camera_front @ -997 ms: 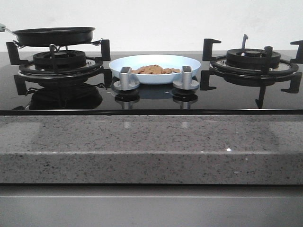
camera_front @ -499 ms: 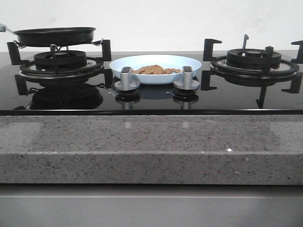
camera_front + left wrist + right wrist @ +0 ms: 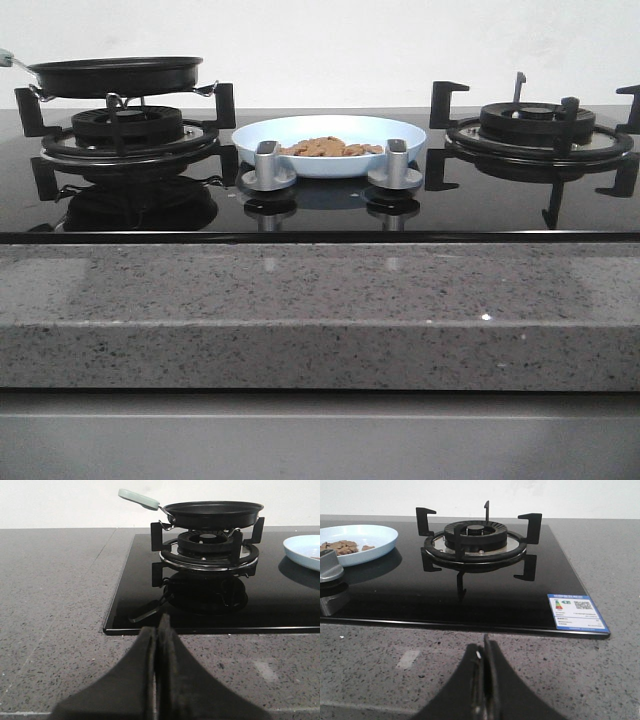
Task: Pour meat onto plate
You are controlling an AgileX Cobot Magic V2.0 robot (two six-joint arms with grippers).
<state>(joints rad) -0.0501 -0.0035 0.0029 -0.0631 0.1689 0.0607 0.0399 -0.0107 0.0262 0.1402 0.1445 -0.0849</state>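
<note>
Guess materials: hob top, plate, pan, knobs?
Hob top: black glass, likely; glossy, mirrors the burners. Plate: pale blue glazed ceramic or melamine, smooth sheen; can't tell which. Pan: dark matte metal, probably nonstick coated, with a mint handle that looks plastic. Knobs: brushed silver metal or metallised plastic.

The only printed thing I could find was a label [image 3: 578, 612] stuck on the near right corner of the black glass hob [image 3: 445, 595], seen from my right wrist camera. It was white with a blue border and carried a small coloured chart on one side and a square code, probably a QR code, on the other. Its lettering was too small and blurred for me to read. Nothing else in my views bore legible words, numbers or brands.
</note>
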